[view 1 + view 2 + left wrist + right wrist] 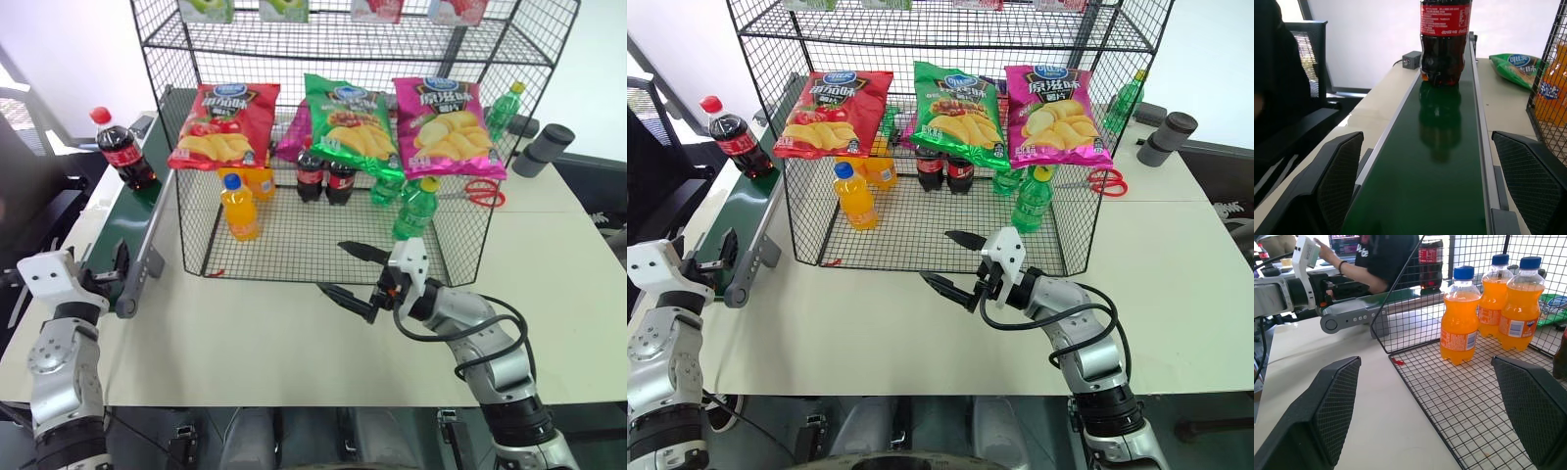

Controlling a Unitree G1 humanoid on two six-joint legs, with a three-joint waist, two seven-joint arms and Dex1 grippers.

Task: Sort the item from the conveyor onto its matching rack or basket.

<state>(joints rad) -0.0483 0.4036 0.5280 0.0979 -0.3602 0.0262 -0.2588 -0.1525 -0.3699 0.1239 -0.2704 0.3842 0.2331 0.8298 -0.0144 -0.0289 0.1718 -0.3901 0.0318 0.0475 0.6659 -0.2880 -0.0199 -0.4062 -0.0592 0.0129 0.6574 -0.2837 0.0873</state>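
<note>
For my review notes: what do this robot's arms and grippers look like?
Both arms are silver-grey metal with rounded joint segments. The right gripper has a white housing with a small orange-red detail, slim black pointed fingers and a black cable looping along the forearm. The left gripper has a boxy white housing and black parts. Finger pads carry a fine cross-hatched texture.

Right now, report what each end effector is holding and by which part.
Nothing is held. The left end effector is open at the conveyor end, short of the cola bottle. The right end effector is open in front of the rack.
</note>
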